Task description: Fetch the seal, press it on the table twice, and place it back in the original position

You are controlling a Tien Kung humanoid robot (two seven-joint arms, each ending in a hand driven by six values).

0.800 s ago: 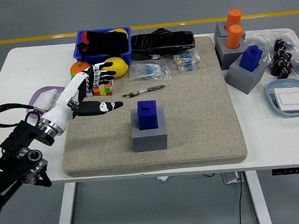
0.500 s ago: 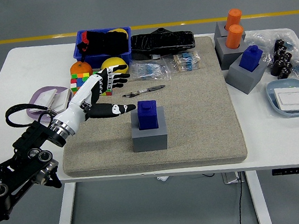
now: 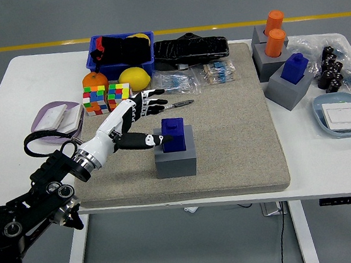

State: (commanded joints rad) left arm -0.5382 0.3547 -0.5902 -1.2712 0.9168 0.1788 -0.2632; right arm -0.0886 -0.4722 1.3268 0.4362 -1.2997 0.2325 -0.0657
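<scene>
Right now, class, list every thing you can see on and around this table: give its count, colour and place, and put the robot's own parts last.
Seal: one, blue, on a grey block mid-mat.
Second seal: one, blue, on a grey block right of the mat.
Cylinders: two, orange, on a grey stand, far right.
Mat: one, beige, table centre.
Bin: one, blue, far left, holding black items.
Black tray: one, far centre.
Puzzle cubes: two, multicoloured, on the mat's far left corner.
Round fruit: orange and yellow, by the bin.
Pen: one, dark, on the mat.
Clear bags: several, far mat.
Dish: one, grey-blue, right edge.
Tray: one, lilac, left.
Left hand: white and black, open, fingertips at the mid-mat seal.
</scene>
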